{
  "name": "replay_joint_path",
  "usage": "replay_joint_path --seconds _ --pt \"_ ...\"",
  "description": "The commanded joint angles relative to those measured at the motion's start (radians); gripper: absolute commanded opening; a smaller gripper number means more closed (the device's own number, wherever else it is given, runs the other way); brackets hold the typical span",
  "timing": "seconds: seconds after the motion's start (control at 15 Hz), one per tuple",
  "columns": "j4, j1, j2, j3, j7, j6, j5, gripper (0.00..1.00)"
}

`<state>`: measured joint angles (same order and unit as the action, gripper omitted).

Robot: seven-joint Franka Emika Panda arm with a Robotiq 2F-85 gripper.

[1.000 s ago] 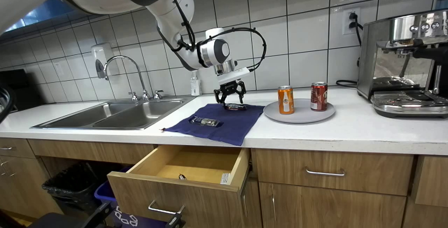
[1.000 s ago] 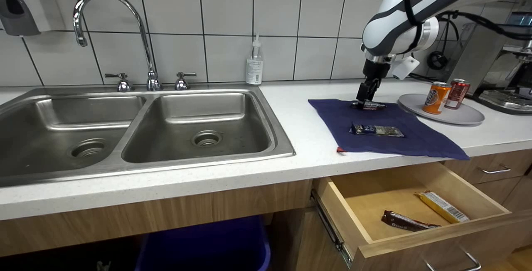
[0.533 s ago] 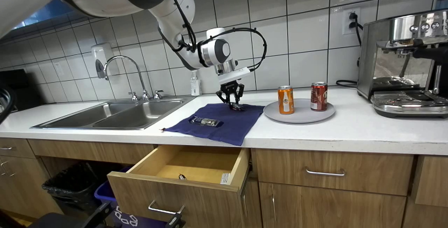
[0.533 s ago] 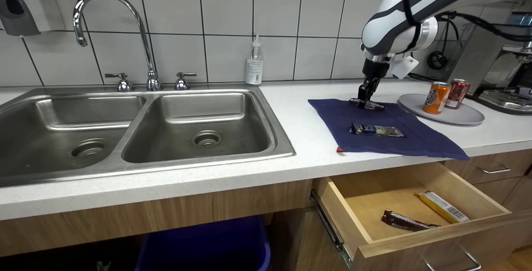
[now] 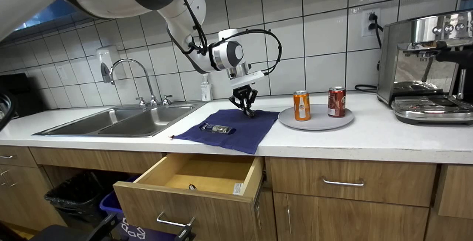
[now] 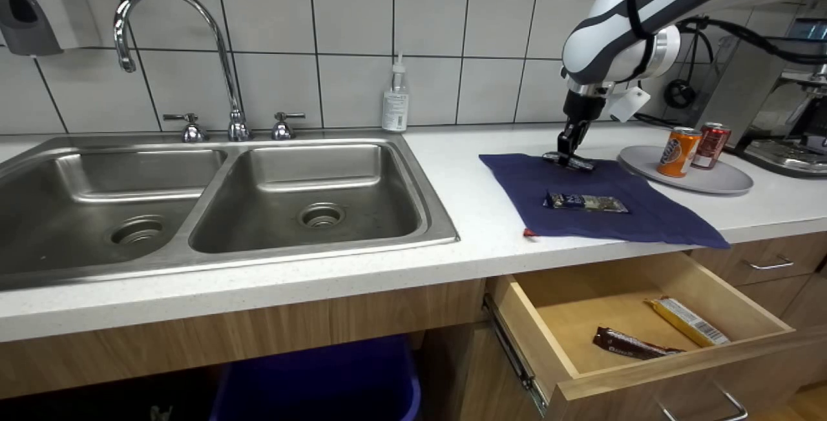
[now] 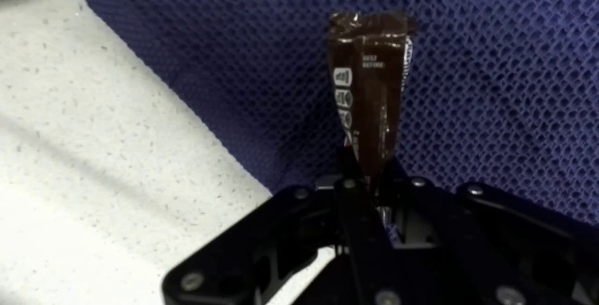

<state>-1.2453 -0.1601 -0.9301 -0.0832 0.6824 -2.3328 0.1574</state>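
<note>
Gripper (image 7: 369,167): my fingers were clamped on the brown-wrapped snack bar (image 7: 369,76) — wrapper squeezed narrow between the tips.
Snack-bar position: low at the navy cloth (image 7: 224,61), near its back edge; contact underneath I couldn't tell.
Bar progress: grip done, I judged — lift well clear of the cloth not done.
Second bar (image 6: 585,203): lay on the cloth, untouched, clear-and-blue wrapper.
Open drawer (image 6: 581,298): held a chocolate-brown bar (image 6: 633,343) and a yellow bar (image 6: 690,321).
Plate (image 5: 318,111): orange can (image 5: 302,105) and red can (image 5: 336,102) stood on it, well apart from my fingers.

A black, screw-studded pincer (image 7: 369,165) tips the white, grey-banded arm (image 5: 177,23).
</note>
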Motion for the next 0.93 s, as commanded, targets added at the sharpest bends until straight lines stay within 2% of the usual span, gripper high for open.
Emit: replay_joint_path --seconds 0.0,0.53,0.87 --pt "0.005 -0.012 0.013 -0.010 0.045 0.014 -0.019 0.04" --pt "-0.096 -0.031 0.080 -0.013 0.072 -0.043 -0.019 0.04" --pt "-0.222 -0.049 0.153 -0.016 0.103 -0.107 -0.020 0.04"
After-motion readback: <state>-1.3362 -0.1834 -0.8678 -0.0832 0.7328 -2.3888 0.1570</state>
